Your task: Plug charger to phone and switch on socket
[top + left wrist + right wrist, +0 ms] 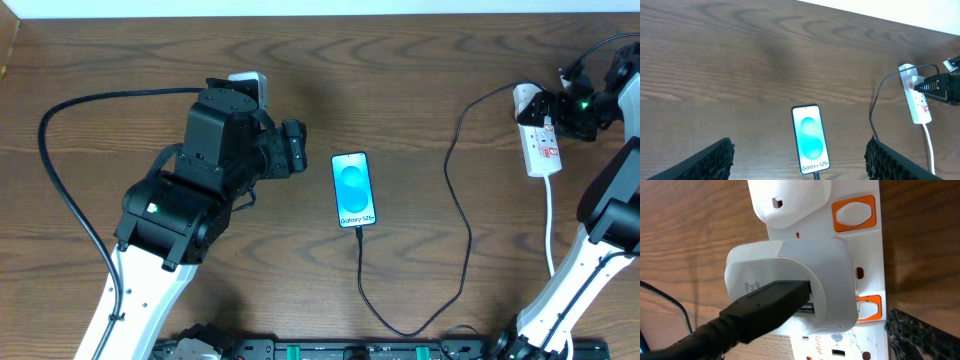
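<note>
The phone (pixel 354 190) lies flat mid-table with its blue-cyan screen lit, and it also shows in the left wrist view as the phone (pixel 810 139). The charger (pixel 462 235), a thin black cable, meets the phone's lower end, loops toward the front edge and runs up to the socket (pixel 541 140). My left gripper (pixel 294 148) hangs open just left of the phone, its fingers (pixel 705 162) wide apart and holding nothing. My right gripper (pixel 562 104) hovers open over the socket's far end. Up close I see the white adapter (pixel 805 280), the black plug (pixel 770 302), orange switches (pixel 854 214) and one finger (pixel 925 335).
The socket's white lead (pixel 552 225) runs toward the front past the right arm's base (pixel 560 300). The left arm's thick black cable (pixel 60 190) arcs across the left side. A rail (pixel 350 350) lines the front edge.
</note>
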Motion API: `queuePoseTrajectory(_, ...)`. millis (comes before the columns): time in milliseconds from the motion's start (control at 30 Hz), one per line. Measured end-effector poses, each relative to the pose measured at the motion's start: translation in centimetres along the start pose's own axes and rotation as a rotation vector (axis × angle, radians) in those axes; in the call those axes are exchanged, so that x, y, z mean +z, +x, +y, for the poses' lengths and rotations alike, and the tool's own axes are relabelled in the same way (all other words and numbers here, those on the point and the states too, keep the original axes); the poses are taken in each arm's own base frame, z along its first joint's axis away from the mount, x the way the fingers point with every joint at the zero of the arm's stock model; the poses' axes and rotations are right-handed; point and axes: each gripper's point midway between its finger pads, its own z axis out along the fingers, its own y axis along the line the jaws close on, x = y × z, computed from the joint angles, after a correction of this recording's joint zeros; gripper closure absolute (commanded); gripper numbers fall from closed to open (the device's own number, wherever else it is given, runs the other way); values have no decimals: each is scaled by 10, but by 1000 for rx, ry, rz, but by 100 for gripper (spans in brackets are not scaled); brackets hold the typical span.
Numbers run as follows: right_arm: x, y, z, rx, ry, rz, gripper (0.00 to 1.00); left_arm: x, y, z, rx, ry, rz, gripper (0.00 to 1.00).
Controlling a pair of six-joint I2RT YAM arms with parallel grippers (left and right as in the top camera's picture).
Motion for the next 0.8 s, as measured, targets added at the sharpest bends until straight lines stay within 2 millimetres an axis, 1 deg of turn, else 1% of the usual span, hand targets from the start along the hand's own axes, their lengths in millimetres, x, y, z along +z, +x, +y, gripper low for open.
queuePoseTrajectory(200, -1, -1, 0, -14, 1, -1, 1, 0, 0, 0, 0, 0, 0, 16)
queuePoseTrajectory(433, -9, -10, 3, -31, -1, -28, 1, 0, 0, 0, 0, 0, 0, 16)
queuePoseTrajectory(800, -11, -10, 11, -27, -42, -28, 1, 0, 0, 0, 0, 0, 0, 16)
